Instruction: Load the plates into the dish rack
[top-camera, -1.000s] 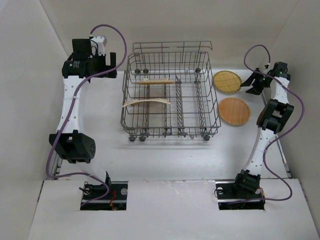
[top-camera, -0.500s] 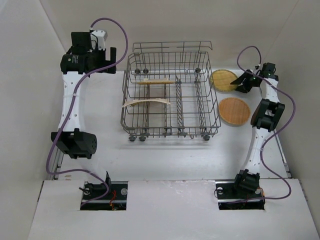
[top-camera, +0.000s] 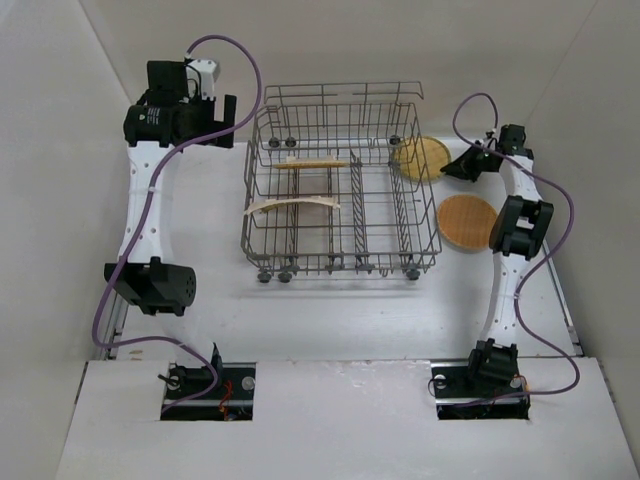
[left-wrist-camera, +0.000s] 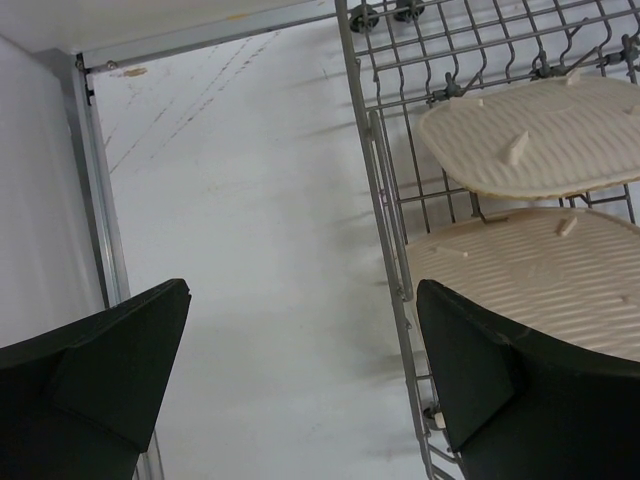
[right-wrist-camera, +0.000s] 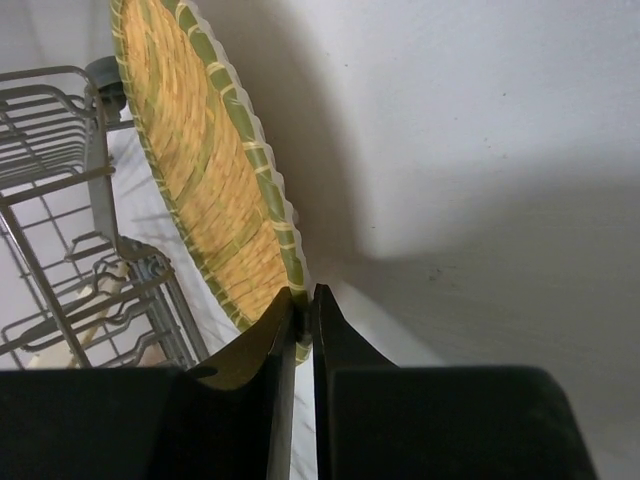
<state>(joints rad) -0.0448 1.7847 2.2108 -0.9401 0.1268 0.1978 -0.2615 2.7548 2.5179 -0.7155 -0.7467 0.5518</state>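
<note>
My right gripper (top-camera: 457, 166) (right-wrist-camera: 303, 297) is shut on the rim of a round yellow woven plate (top-camera: 420, 157) (right-wrist-camera: 195, 165). It holds the plate tilted up beside the right rear corner of the grey wire dish rack (top-camera: 340, 262) (right-wrist-camera: 55, 195). A second round orange plate (top-camera: 467, 221) lies flat on the table to the right of the rack. Two plates (top-camera: 312, 163) (top-camera: 295, 205) stand on edge between the rack's tines, and their pale undersides (left-wrist-camera: 530, 140) (left-wrist-camera: 540, 275) show in the left wrist view. My left gripper (top-camera: 222, 118) (left-wrist-camera: 300, 340) hangs open and empty outside the rack's left rim (left-wrist-camera: 385, 230).
White walls close in the table at the back and on both sides. A metal rail (left-wrist-camera: 95, 200) runs along the table's left edge. The right forearm (top-camera: 520, 225) hangs over the table just right of the orange plate.
My right gripper has shut on the yellow plate's rim, tilted it up off the table and carried it left toward the rack. The left arm has shifted slightly.
</note>
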